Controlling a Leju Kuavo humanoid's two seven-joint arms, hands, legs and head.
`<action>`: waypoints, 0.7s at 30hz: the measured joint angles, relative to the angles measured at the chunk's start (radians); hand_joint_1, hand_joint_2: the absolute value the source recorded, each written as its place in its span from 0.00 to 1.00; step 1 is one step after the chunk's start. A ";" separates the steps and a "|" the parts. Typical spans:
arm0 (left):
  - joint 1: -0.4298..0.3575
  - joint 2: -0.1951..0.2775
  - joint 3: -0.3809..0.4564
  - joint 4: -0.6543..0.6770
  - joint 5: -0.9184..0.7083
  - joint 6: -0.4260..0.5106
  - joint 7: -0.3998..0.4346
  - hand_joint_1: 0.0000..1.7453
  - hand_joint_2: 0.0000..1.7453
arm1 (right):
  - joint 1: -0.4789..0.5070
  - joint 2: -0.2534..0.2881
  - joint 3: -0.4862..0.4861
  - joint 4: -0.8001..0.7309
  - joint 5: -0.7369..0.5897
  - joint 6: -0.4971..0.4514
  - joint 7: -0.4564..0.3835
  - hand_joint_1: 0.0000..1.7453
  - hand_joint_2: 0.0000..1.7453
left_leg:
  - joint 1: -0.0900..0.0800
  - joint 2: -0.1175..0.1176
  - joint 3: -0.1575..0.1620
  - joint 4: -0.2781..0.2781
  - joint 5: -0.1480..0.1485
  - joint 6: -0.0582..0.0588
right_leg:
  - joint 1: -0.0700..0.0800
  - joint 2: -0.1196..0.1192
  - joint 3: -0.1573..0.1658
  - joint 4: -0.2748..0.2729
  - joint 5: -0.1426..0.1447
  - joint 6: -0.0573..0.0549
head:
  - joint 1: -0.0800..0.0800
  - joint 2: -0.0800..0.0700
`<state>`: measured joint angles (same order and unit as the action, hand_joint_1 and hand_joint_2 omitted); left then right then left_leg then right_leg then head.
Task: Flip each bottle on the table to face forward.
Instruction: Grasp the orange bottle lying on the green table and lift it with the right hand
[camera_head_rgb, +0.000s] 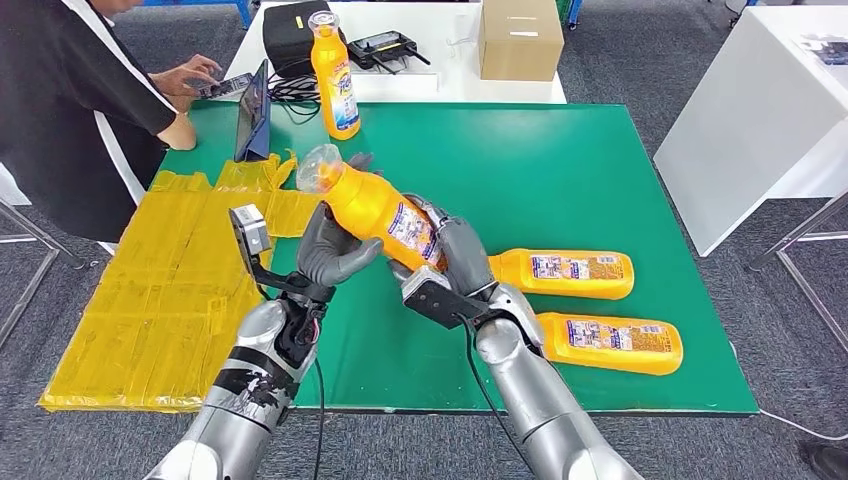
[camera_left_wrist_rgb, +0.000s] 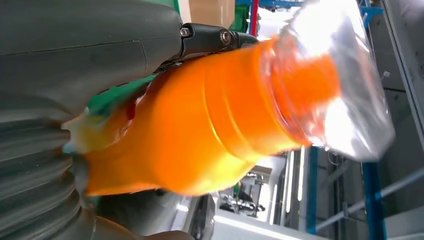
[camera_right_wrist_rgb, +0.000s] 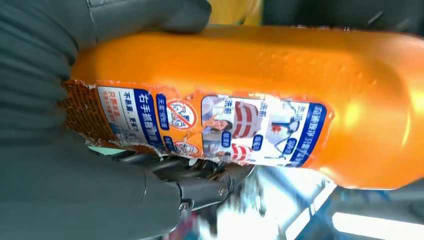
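Observation:
An orange bottle (camera_head_rgb: 372, 207) with a clear cap is held tilted above the green table (camera_head_rgb: 560, 180), cap up and to the left. My left hand (camera_head_rgb: 332, 250) grips its middle and my right hand (camera_head_rgb: 455, 258) grips its lower end. The left wrist view shows the bottle (camera_left_wrist_rgb: 210, 120) neck and clear cap close up. In the right wrist view the bottle's (camera_right_wrist_rgb: 260, 100) back label faces the camera. Two more orange bottles lie on their sides at the right: one (camera_head_rgb: 565, 273) farther back and one (camera_head_rgb: 610, 344) near the front edge. Another bottle (camera_head_rgb: 335, 80) stands upright at the far edge.
A person in black (camera_head_rgb: 75, 100) stands at the far left, hands on a device. A tablet (camera_head_rgb: 253, 112) leans at the table's far left corner. Yellow sheeting (camera_head_rgb: 170, 290) covers the left side. Behind stand a white table, a cardboard box (camera_head_rgb: 519, 38) and a black case (camera_head_rgb: 290, 35).

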<state>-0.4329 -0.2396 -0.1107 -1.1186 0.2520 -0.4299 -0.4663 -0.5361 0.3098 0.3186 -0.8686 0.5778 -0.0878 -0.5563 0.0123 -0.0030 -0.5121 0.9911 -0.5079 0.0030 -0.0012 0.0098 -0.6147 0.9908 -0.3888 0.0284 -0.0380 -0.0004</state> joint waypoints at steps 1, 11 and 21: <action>-0.007 0.002 -0.006 0.009 0.004 -0.001 -0.003 0.00 1.00 | -0.004 0.000 0.003 0.013 -0.033 0.059 -0.013 1.00 1.00 | 0.000 0.000 0.000 0.000 0.000 0.000 | 0.000 0.000 0.000 0.000 0.000 0.000 | 0.000 0.000; -0.048 0.011 -0.025 0.082 -0.028 0.076 -0.040 0.88 1.00 | -0.054 -0.003 0.033 0.121 -0.143 0.228 -0.063 1.00 1.00 | 0.000 0.000 0.000 0.000 0.000 0.000 | 0.000 0.000 0.000 0.000 0.000 0.000 | 0.000 0.000; -0.038 -0.011 -0.032 0.045 -0.139 0.280 -0.067 1.00 1.00 | -0.077 -0.006 0.046 0.149 -0.152 0.197 -0.054 1.00 1.00 | 0.000 0.000 0.000 0.000 0.000 0.000 | 0.000 0.000 0.000 0.000 0.000 0.000 | 0.000 0.000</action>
<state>-0.4710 -0.2506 -0.1424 -1.0733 0.1129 -0.1496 -0.5330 -0.6131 0.3037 0.3648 -0.7199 0.4259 0.1091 -0.6104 0.0120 -0.0030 -0.5122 0.9912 -0.5079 0.0031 -0.0013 0.0099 -0.6146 0.9908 -0.3888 0.0285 -0.0380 -0.0004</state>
